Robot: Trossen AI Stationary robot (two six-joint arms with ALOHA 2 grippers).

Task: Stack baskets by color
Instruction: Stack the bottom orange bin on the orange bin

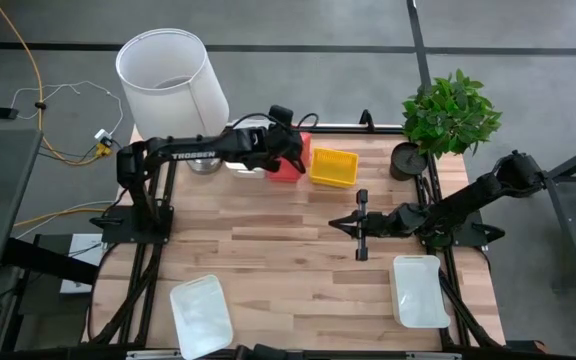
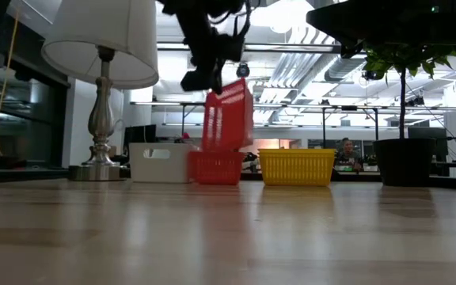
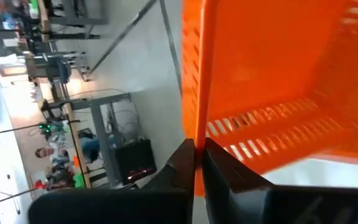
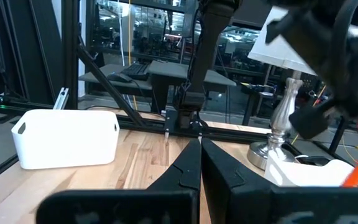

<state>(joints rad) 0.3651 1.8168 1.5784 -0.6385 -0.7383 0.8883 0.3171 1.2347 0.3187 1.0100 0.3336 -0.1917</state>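
My left gripper is shut on a red basket and holds it at the table's far side. That basket hangs tilted, right above a second red basket that stands on the table. A yellow basket stands to the right of that one, and a white basket to its left. Two more white baskets lie near the front edge. My right gripper hovers shut over mid-table, touching nothing. My left gripper pinches one side wall of the red basket at its rim, one finger inside the basket and one outside. The basket hangs steeply tilted, almost on edge. Its lower edge reaches the rim of the red basket below; whether they touch I cannot tell.
A white lamp stands at the far left corner, its base beside the white basket. A potted plant stands at the far right corner. Bare wood lies between the far row and the two near white baskets.
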